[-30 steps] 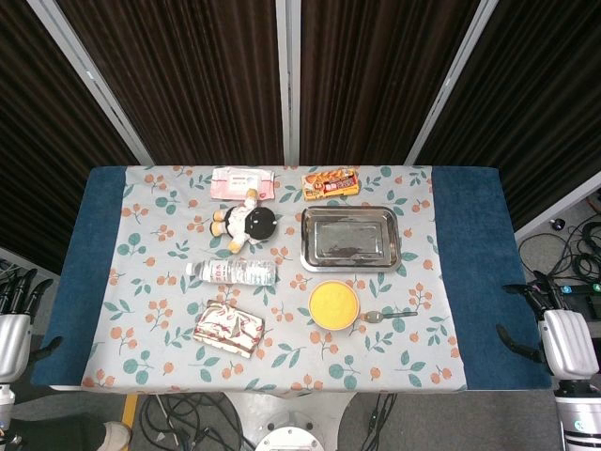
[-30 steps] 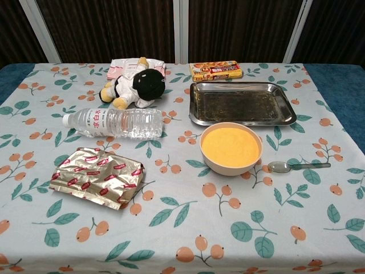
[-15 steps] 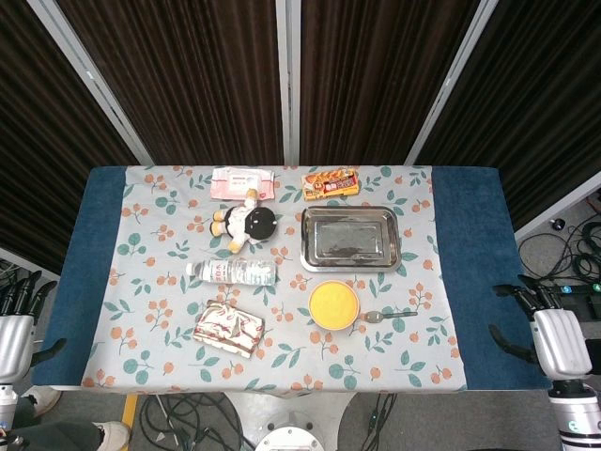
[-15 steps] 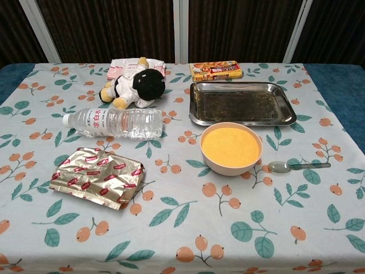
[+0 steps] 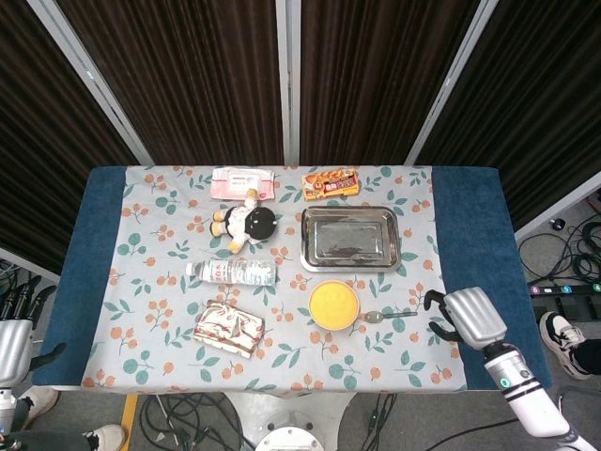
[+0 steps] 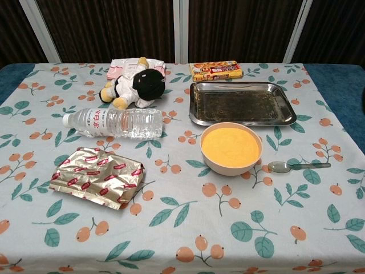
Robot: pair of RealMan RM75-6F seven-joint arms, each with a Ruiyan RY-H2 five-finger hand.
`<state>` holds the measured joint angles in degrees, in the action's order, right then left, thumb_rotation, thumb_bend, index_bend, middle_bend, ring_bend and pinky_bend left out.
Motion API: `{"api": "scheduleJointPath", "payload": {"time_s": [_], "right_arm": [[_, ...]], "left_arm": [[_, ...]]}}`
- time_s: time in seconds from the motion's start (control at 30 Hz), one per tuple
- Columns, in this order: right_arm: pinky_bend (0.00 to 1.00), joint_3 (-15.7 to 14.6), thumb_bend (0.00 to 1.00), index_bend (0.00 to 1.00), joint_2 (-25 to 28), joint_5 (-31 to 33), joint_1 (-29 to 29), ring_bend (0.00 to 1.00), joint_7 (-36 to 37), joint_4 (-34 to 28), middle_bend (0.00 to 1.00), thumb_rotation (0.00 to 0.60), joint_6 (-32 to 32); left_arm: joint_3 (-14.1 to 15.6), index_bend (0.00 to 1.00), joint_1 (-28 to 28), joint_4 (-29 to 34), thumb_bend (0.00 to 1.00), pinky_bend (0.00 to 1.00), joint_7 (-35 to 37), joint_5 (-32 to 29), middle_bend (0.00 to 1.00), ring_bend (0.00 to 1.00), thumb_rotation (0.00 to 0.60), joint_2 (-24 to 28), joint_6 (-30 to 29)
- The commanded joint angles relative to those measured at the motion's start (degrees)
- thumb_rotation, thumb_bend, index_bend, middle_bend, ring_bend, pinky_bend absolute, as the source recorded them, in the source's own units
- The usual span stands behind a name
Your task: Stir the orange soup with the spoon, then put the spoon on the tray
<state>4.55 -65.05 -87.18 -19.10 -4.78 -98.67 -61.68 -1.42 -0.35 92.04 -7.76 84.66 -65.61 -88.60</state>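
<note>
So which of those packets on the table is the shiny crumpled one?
The foil packet at the front left, below the water bottle. The pink pack and orange box at the back lie flat.

From the head view we look almost straight down from high above, taking in the whole counter under its floral cloth (image 5: 160,310). From the chest view we sit low and close at the near edge, facing the dark curtains. Both views share the rectangular metal tray (image 5: 349,237) (image 6: 242,104) and the round bowl of orange soup (image 5: 334,303) (image 6: 230,147).
</note>
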Motion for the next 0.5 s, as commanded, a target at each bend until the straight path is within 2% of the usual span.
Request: {"api": "scheduleJointPath", "payload": {"time_s": [0.03, 0.3, 0.5], "right_arm": [[1.0, 0.72, 0.2, 0.51, -5.42, 6.02, -5.11, 0.94, -4.11, 3.41, 0.93, 0.6, 7.51], [1.0, -0.4, 0.22, 0.51, -12.94, 10.85, -8.3, 0.95, -7.76, 10.12, 0.94, 0.6, 12.29], [1.0, -0.58, 0.23, 0.51, -14.77, 12.48, -8.67, 0.95, -8.58, 12.62, 0.94, 0.6, 11.66]], "left_arm": [[-0.02, 0.22, 0.03, -0.33, 0.06, 0.13, 0.43, -0.17, 0.14, 0.12, 0.6, -0.11, 0.15], [0.07, 0.22, 0.26, -1.29, 0.06, 0.13, 1.65, -0.69, 0.14, 0.12, 0.6, -0.43, 0.53], [0.13, 0.22, 0.51, -1.72, 0.06, 0.13, 2.16, -0.8, 0.14, 0.12, 0.6, -0.61, 0.46]]}}
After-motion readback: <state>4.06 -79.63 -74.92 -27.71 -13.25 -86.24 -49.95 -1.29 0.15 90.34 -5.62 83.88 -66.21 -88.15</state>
